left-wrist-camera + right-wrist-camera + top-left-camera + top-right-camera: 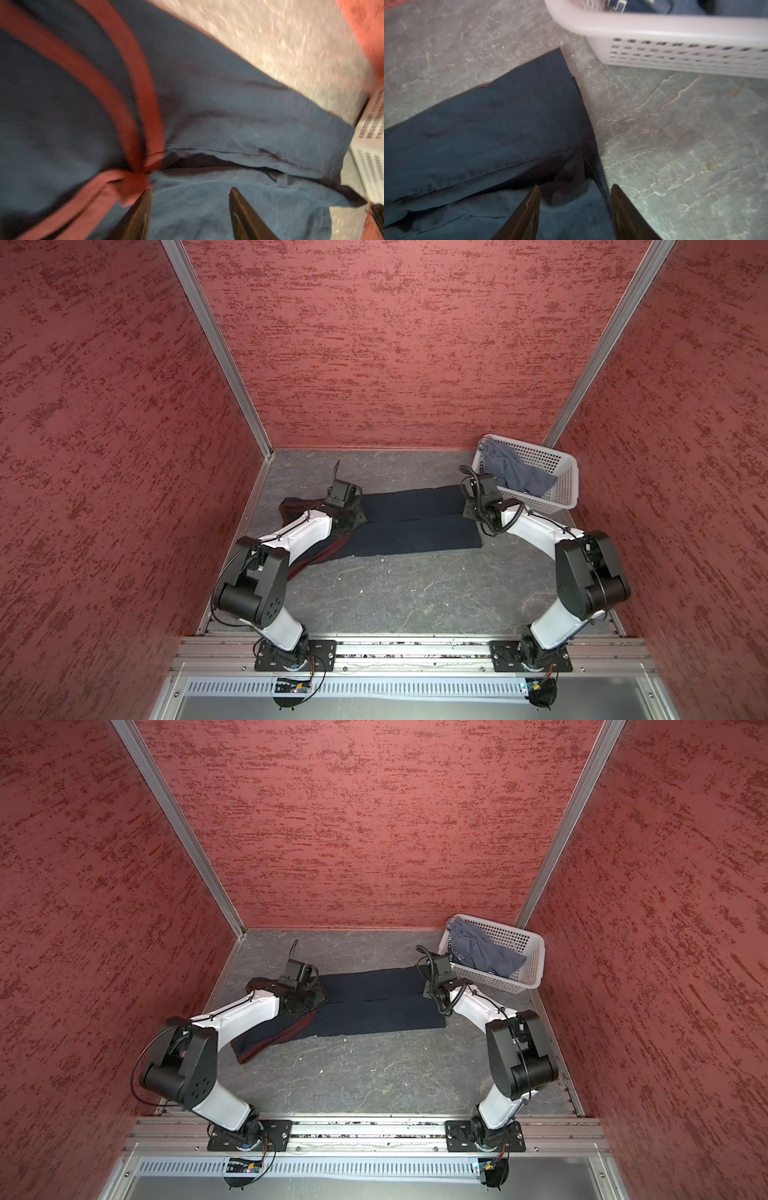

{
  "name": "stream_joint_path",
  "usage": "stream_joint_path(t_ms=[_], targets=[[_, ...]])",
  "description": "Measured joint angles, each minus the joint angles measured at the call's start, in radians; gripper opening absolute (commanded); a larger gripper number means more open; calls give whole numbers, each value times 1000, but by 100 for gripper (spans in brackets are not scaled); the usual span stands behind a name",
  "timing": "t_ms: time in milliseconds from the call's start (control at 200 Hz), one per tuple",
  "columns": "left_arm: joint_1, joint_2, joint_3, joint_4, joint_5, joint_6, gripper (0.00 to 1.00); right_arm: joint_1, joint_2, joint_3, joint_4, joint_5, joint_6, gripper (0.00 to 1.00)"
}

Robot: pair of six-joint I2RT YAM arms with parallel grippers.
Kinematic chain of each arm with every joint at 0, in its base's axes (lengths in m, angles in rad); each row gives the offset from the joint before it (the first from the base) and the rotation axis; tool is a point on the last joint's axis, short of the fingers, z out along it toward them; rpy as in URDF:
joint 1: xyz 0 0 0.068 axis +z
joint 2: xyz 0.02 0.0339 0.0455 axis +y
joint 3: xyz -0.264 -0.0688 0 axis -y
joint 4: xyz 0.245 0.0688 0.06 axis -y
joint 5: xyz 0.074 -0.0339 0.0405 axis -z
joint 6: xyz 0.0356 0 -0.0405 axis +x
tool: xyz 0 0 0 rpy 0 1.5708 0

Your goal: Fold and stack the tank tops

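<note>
In both top views the navy tank top (415,522) lies flat across the far half of the grey tabletop (415,593); the near half is free. Its right edge ends near the white basket (557,485), where the blue-grey tank top (515,472) lies crumpled. The left arm (299,531) and the right arm (536,531) bend inward, wrists low over its ends.

Left wrist view — the left hand (191,193) is half open above the navy cloth beside the reddish trim (149,99), gripping nothing.

Right wrist view — the right hand (576,187), also half open, stands over the hem edge, empty.
</note>
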Motion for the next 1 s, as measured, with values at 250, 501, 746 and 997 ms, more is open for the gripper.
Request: stream_joint_path(t_ms=[250,501,746,997], targets=[[22,140,21,45,31,10,55,0,87,6,1,0,-29,40],[54,151,13,96,47,4,54,-2,135,33,-34,71,-17,28],[54,150,11,103,52,2,58,-10,163,37,-56,108,-5,31],[71,91,31,27,66,52,73,-13,112,49,-113,131,-20,54]])
